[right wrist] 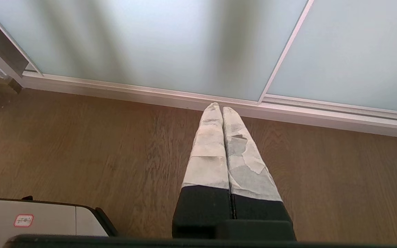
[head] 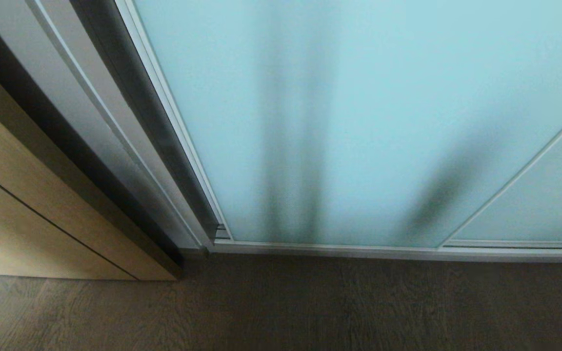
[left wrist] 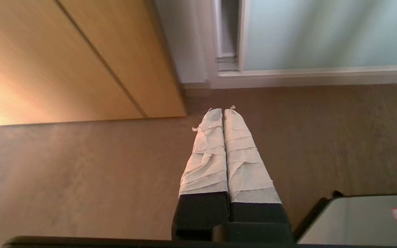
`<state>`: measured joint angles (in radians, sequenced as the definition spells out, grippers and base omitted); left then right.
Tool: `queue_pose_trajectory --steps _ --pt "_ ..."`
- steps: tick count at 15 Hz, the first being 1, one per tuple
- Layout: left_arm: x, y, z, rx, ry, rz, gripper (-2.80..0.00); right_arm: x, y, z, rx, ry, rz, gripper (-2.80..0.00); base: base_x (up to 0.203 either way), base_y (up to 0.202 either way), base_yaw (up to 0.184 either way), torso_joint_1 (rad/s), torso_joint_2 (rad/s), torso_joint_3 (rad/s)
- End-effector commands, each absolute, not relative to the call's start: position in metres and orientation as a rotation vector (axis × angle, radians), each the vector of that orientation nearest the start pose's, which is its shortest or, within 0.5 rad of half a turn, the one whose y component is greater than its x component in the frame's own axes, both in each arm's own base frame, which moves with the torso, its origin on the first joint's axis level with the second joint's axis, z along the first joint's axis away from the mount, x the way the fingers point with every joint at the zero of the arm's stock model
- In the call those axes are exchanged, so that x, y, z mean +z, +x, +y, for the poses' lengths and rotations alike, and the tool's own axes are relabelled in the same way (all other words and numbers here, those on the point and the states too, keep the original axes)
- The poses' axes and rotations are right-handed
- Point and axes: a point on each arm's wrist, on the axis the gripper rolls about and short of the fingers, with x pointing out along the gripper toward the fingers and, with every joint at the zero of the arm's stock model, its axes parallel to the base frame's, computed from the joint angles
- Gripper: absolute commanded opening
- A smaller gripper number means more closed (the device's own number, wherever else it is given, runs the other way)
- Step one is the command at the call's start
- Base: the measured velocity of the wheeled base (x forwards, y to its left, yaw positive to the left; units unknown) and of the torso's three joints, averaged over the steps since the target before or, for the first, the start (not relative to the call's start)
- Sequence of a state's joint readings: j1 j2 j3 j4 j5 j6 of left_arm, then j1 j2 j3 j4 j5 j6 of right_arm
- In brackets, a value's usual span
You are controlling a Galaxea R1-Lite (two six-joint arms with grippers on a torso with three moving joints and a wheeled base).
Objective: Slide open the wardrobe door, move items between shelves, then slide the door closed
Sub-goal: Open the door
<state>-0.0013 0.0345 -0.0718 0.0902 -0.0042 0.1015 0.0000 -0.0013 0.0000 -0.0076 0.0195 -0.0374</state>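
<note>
The sliding wardrobe door [head: 359,112] stands shut straight ahead of the robot, its bottom rail meeting the floor [head: 310,307] along a thin silver frame. It is a tall panel of pale aqua frosted glass, smooth and matte, and dim dark streaks show through it from whatever hangs inside. A second glass panel [head: 549,204] overlaps it on the right behind a slim metal stile. To the left sits a light wood-grain door [head: 22,195] with a dark groove across it.

By the look of it, the task is either at its very start or at its end: the door is closed, and neither the shelves nor the items can be seen.

The left gripper [left wrist: 222,110] hangs above the brown wood-look floor near the corner where the wood-grain door meets the wardrobe frame, its jaws pressed together and empty. The right gripper [right wrist: 222,107] points down at the floor just before the door's bottom rail, jaws likewise together and empty. Both pairs of fingers are long, tapered and wrapped in crinkled white tape over black bases.

If opening is what remains, the next move calls for an arm to rise to the door's left stile and push sideways along the track; flat frosted glass offers little to grip, so the metal edge seems the better purchase.
</note>
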Motion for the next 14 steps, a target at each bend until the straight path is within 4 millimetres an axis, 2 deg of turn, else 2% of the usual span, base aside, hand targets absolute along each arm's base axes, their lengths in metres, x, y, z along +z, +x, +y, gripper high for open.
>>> queue_pose_trajectory --steps 1,8,10,12,14 --pt "0.076 -0.026 -0.001 -0.034 0.096 0.052 -2.80 0.076 -0.023 0.000 0.020 -0.038 -0.010 -2.80 0.000 0.000 0.000 0.000 0.00 0.000" --pt "0.076 -0.024 0.000 -0.018 0.096 0.027 -2.80 0.076 -0.023 0.000 0.020 -0.038 -0.010 -2.80 0.000 0.000 0.000 0.000 0.00 0.000" --pt "0.098 -0.029 -0.001 -0.019 0.125 -0.092 -2.80 0.076 -0.023 0.000 0.020 -0.038 -0.010 -2.80 0.000 0.000 0.000 0.000 0.00 0.000" --pt "0.134 -0.044 -0.001 -0.029 0.136 -0.203 -2.80 0.076 -0.023 0.000 0.020 -0.038 -0.010 -2.80 0.000 0.000 0.000 0.000 0.00 0.000" --pt "0.181 -0.060 -0.001 -0.032 0.141 -0.285 -2.80 0.076 -0.023 0.000 0.020 -0.038 -0.010 -2.80 0.000 0.000 0.000 0.000 0.00 0.000"
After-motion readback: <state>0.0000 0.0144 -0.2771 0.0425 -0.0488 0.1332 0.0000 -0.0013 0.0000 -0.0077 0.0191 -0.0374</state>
